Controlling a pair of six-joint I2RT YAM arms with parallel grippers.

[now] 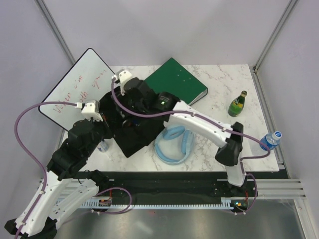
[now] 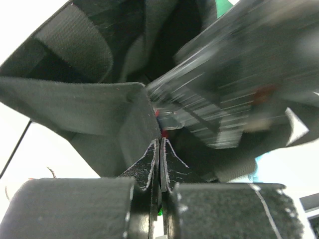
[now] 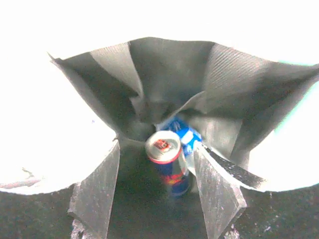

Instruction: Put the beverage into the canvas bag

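The black canvas bag [image 1: 133, 138] lies open-mouthed at the table's middle left. My right gripper [image 3: 157, 148] reaches into its mouth with the jaws open. A red and blue beverage can [image 3: 168, 162] sits between the fingers, close to the right finger [image 3: 214, 191], inside the bag [image 3: 169, 74]. A blue-labelled bottle [image 3: 183, 133] lies behind the can. In the top view the right gripper's tips are hidden inside the bag. My left gripper [image 2: 160, 142] is shut on the bag's fabric rim [image 2: 99, 107] and holds it up.
A green binder [image 1: 177, 79] lies at the back. A whiteboard [image 1: 79, 89] leans at the far left. A green bottle [image 1: 238, 104] and a water bottle [image 1: 270, 140] stand at the right. A light blue strap loop [image 1: 174, 145] lies beside the bag.
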